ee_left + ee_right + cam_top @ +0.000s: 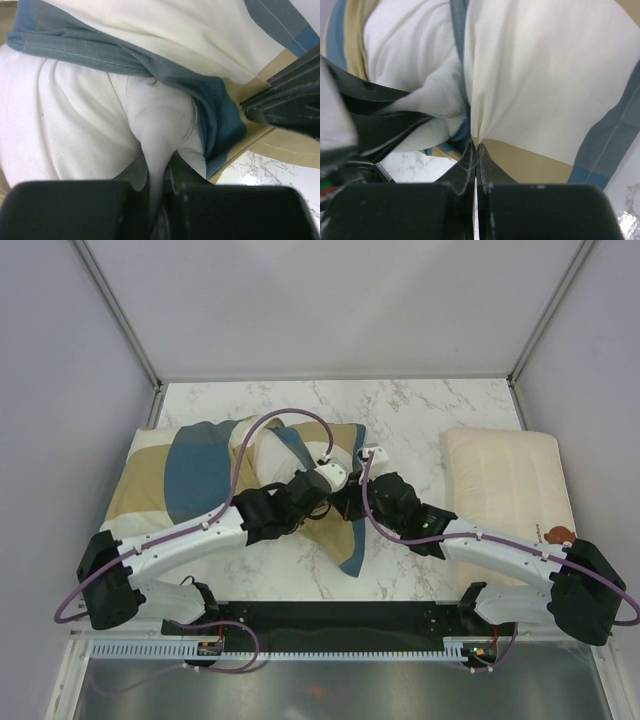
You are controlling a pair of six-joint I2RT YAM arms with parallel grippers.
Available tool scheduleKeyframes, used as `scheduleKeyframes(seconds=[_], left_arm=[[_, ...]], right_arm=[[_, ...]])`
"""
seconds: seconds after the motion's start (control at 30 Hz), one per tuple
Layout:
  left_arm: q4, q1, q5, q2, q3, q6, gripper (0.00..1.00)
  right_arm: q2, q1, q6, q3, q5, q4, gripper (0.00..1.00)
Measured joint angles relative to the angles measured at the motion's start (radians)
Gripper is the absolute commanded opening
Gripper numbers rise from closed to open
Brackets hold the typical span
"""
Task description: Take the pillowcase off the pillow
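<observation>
With left fingers (184, 172) pinched shut on a fold of pillow (75, 125) and right fingers (495, 175) clamped on the pillowcase (545, 75) edge, left of centre on the surface (420, 410), pull apart slowly: pillow outward, pillowcase back rightward, without letting either pinch slip.

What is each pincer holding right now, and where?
The left pincer pinches a fold of the pillow at the opening; the right pincer pinches the pillowcase near its open edge.

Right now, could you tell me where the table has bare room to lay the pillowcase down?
Bare marble runs along the table's back edge and between the pillowcase and the bear-print pillow. The centre is crowded: the left hand and right hand grip fabric there.
</observation>
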Motion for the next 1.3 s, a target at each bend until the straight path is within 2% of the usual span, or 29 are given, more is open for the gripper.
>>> scheduleKeyframes(seconds=[0.17,0.27,0.43,0.63,0.93,1.13,1.2,1.3], left_arm=[[0.01,0.0,0.034,-0.105,-0.04,-0.001,0.02],[0.002,0.001,0.108,-0.234,-0.074,-0.008,0.02],[-0.021,0.002,0.226,-0.39,-0.082,-0.058,0.02],[-0.015,0.016,0.274,-0.417,-0.082,-0.091,0.02],[-0.028,0.024,0.282,-0.435,-0.082,-0.096,0.02],[-0.175,0.014,0.355,-0.539,-0.082,-0.113,0.02],[-0.206,0.013,0.372,-0.548,-0.081,-0.117,0.02],[-0.214,0.013,0.388,-0.535,-0.081,-0.122,0.02]], right_arm=[[-0.006,0.003,0.0,-0.017,0.047,-0.031,0.0],[-0.006,0.001,0.006,-0.029,0.061,-0.042,0.0],[-0.006,-0.069,0.027,-0.023,-0.008,-0.009,0.0],[0.038,-0.182,0.029,0.027,-0.127,0.003,0.0],[0.152,-0.286,0.028,0.086,-0.246,0.007,0.0],[0.272,-0.545,-0.05,0.09,0.027,-0.035,0.0],[0.287,-0.573,-0.068,0.09,0.05,-0.049,0.0],[0.271,-0.563,-0.091,0.09,0.005,-0.053,0.0]])
